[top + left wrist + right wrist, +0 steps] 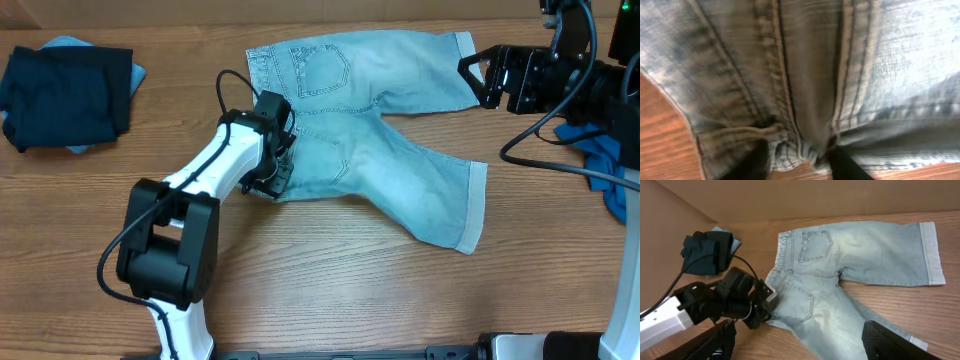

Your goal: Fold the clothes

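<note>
Here: left gripper (276, 184) closing on shorts (385, 135) waistband | right gripper (474, 82) fingers apart, beside leg hem.

Wood-grain table (330, 290) — plain brown panel (790, 195) behind.

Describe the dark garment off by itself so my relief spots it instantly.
On the wooden table, look to the far left corner, clear of the denim shorts in the middle. The dark navy garment lies there bundled on a pale blue piece; it is the only near-black cloth, unlike the royal-blue garment at right.
</note>
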### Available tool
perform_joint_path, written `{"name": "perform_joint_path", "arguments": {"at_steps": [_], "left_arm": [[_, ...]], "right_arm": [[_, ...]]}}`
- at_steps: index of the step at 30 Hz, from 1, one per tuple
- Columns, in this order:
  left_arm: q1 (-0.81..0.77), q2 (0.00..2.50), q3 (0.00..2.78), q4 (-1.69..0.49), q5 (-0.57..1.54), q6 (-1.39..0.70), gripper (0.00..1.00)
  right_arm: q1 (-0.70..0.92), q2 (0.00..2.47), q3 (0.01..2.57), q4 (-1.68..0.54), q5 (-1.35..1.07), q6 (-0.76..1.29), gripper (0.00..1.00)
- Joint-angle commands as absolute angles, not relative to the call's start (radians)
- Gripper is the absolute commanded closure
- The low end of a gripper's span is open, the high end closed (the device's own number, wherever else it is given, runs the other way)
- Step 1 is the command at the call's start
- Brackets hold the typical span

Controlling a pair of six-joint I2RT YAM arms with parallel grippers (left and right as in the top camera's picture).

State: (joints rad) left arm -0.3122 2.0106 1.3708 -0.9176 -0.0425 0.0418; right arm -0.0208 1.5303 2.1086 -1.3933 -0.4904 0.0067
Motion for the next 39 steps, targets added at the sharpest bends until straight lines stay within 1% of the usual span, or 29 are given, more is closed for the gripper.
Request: {"name": "perform_joint_path", "arguments": {"at_steps": [1,3,4,12,17,19,21,23,25,26,28,29,34,36,38,39], "left_arm": [[-0.258,2.101,1.347,-0.988,-0.088,-0.115,0.84],[-0.233,2.106,1.344,-1.013,-0.088,-0.180,0.93],[-0.218,2.106,1.342,-1.029,-0.089,-0.207,0.96],[-0.096,2.105,1.342,-1.186,-0.142,-0.296,0.96],[-0.062,2.103,1.341,-1.277,-0.192,-0.322,0.96],[-0.060,2.096,1.342,-1.285,-0.187,-0.322,0.96],[-0.063,2.075,1.342,-1.253,-0.159,-0.282,0.95],[-0.072,2.032,1.342,-1.193,-0.097,-0.227,0.92],[-0.081,1.972,1.351,-1.147,-0.014,-0.198,0.78],[-0.085,1.939,1.363,-1.137,0.023,-0.197,0.66],[-0.092,1.874,1.396,-1.124,0.082,-0.194,0.56],[-0.094,1.850,1.412,-1.124,0.091,-0.194,0.53],[-0.099,1.692,1.488,-1.147,0.101,-0.194,0.45],[-0.099,1.647,1.491,-1.153,0.101,-0.194,0.43],[-0.099,1.619,1.491,-1.156,0.102,-0.189,0.44],[-0.099,1.608,1.491,-1.156,0.102,-0.187,0.44]], "right_arm": [[-0.023,1.522,2.128,-1.396,-0.488,0.003,0.15],[-0.023,1.522,2.128,-1.399,-0.488,0.003,0.15],[-0.023,1.522,2.128,-1.401,-0.488,0.003,0.15],[-0.023,1.522,2.128,-1.420,-0.488,0.003,0.15],[-0.023,1.522,2.128,-1.445,-0.487,0.003,0.13],[-0.023,1.529,2.127,-1.476,-0.476,0.026,0.10],[-0.023,1.548,2.126,-1.508,-0.421,0.061,0.10],[-0.023,1.571,2.118,-1.524,-0.392,0.082,0.09],[-0.023,1.602,2.085,-1.522,-0.382,0.107,0.09],[-0.023,1.618,2.072,-1.522,-0.382,0.109,0.09],[-0.023,1.655,2.038,-1.524,-0.382,0.115,0.09],[-0.023,1.668,2.024,-1.525,-0.381,0.127,0.09],[-0.022,1.757,1.857,-1.542,-0.367,0.136,0.14],[-0.023,1.777,1.753,-1.521,-0.355,0.135,0.16],[-0.023,1.781,1.636,-1.478,-0.329,0.150,0.18],[-0.023,1.781,1.584,-1.465,-0.332,0.151,0.20]]}}
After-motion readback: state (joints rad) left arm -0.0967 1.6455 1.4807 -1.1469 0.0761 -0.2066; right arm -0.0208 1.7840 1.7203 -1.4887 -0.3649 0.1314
